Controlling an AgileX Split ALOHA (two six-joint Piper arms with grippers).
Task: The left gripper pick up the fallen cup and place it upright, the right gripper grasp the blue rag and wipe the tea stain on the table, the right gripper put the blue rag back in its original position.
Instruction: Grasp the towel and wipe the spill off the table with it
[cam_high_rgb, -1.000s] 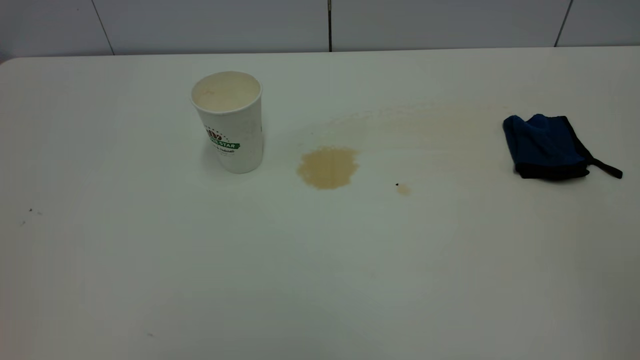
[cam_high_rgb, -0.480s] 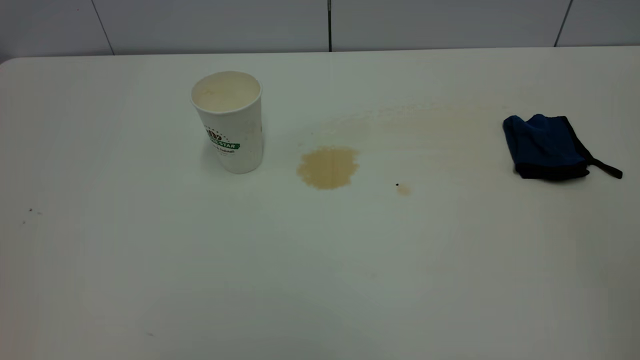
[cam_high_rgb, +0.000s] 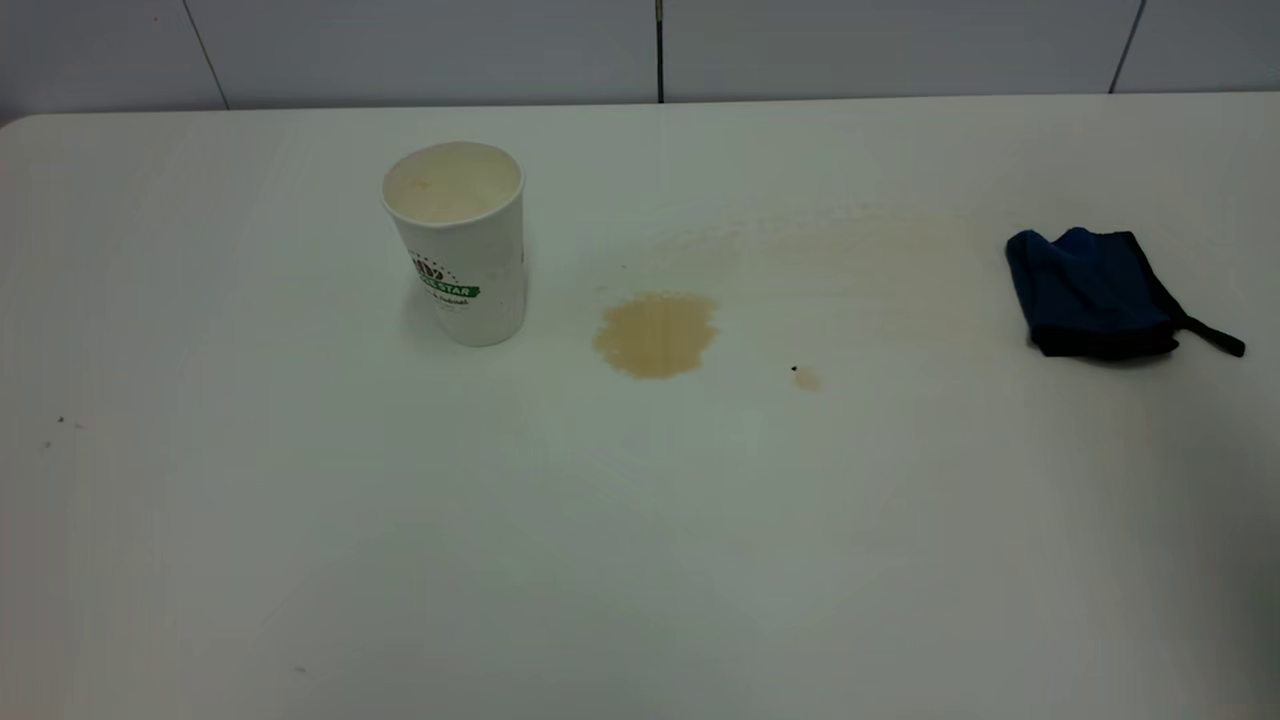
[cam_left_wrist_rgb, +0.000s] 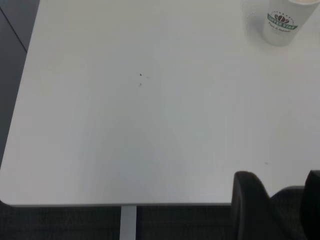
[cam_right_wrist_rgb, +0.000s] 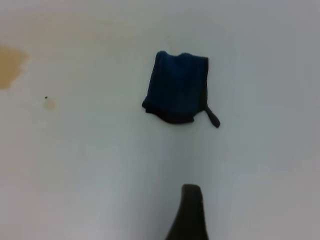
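A white surface (cam_high_rgb: 640, 560) fills the exterior view, with a grey panelled wall behind it. The landmark here is the tea stain (cam_high_rgb: 655, 334), a light brown roundish puddle near the middle of the surface.

To the left of the stain, near it but not touching, the cup (cam_high_rgb: 457, 240) stands upright with its open mouth up. It is white, with a green banner logo on its side. A tiny dark speck with a small tan spot (cam_high_rgb: 805, 379) lies a little to the right of the stain. Faint tan smears (cam_high_rgb: 860, 250) spread from behind the stain toward the right.

Well to the right of the stain, the blue rag (cam_high_rgb: 1092, 292) lies bunched flat on the surface. It is dark blue with black edging, and a thin black strap trails from its right side. Nothing touches it.

Neither arm appears in the exterior view. In the left wrist view, the left gripper (cam_left_wrist_rgb: 277, 207) shows as dark finger tips over the edge of the surface, far from the cup (cam_left_wrist_rgb: 282, 22); its jaws stand apart and hold nothing. In the right wrist view, only one dark finger of the right gripper (cam_right_wrist_rgb: 189, 212) shows, apart from the rag (cam_right_wrist_rgb: 177, 86) and touching nothing, with the stain (cam_right_wrist_rgb: 10, 65) at the picture's edge. Whether its jaws are apart or closed cannot be told.
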